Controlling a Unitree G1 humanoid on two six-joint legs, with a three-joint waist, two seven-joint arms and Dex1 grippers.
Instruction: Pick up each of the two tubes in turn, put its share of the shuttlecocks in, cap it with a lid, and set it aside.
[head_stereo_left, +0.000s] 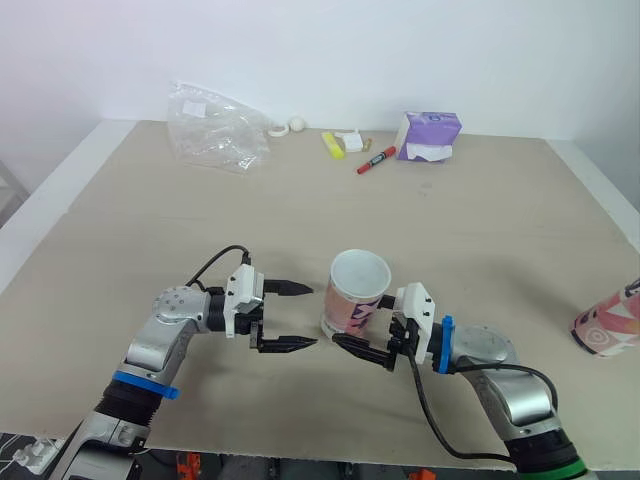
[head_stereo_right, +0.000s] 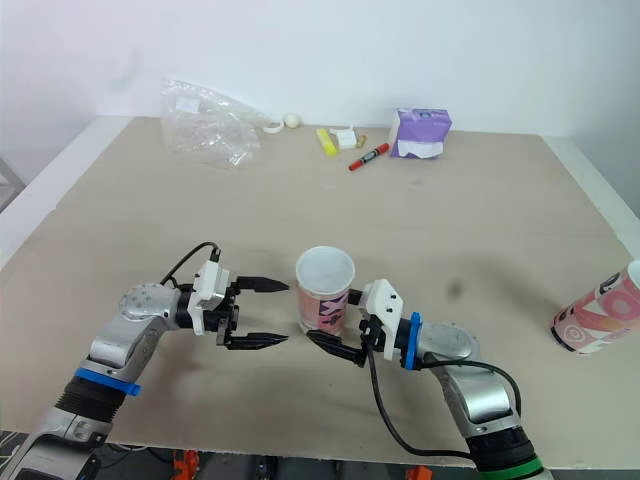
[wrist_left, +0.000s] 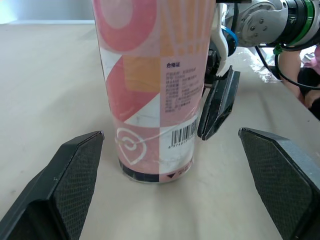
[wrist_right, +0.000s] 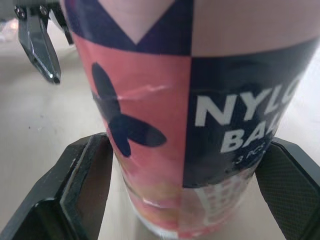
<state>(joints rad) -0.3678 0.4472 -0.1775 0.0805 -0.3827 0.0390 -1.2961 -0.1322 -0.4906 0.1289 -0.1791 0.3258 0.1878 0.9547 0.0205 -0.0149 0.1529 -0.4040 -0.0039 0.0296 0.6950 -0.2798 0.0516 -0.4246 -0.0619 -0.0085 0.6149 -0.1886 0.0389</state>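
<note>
Standing upright near the front-centre of the table (head_stereo_left: 480, 230), the tube (head_stereo_left: 355, 295) is capped with a white lid. Its printed wall is pink, white and navy, w/ a barcode low on the side that the left wrist cam sees. Its bottom sits on the table.

The right gripper (wrist_right: 187, 140) comes in low from the robot's right, at the tube's base, one black finger each side of it. In the right wrist view both pads (wrist_right: 92, 170) lie against the wall, so it's clamped on the tube. The left wrist view shows one of those fingers pressed to the tube's side just right of the barcode.

The left gripper (head_stereo_left: 312, 316) hovers just beside the tube on the robot's left. Its fingers are spread wide and grasp nothing; the tips point at the tube but stay apart from it. From its wrist cam the tube stands btwn and beyond the two fingers, w/ a gap on each side.

The second tube (head_stereo_left: 608, 325) lies on its side at the table's right edge, well apart from both grippers and partly cut off by the frame.

Along the far edge, left to right:
- crumpled clear plastic bag (head_stereo_left: 215, 130)
- yellow highlighter (head_stereo_left: 332, 145)
- red marker (head_stereo_left: 376, 160)
- purple tissue pack (head_stereo_left: 430, 135)
</note>
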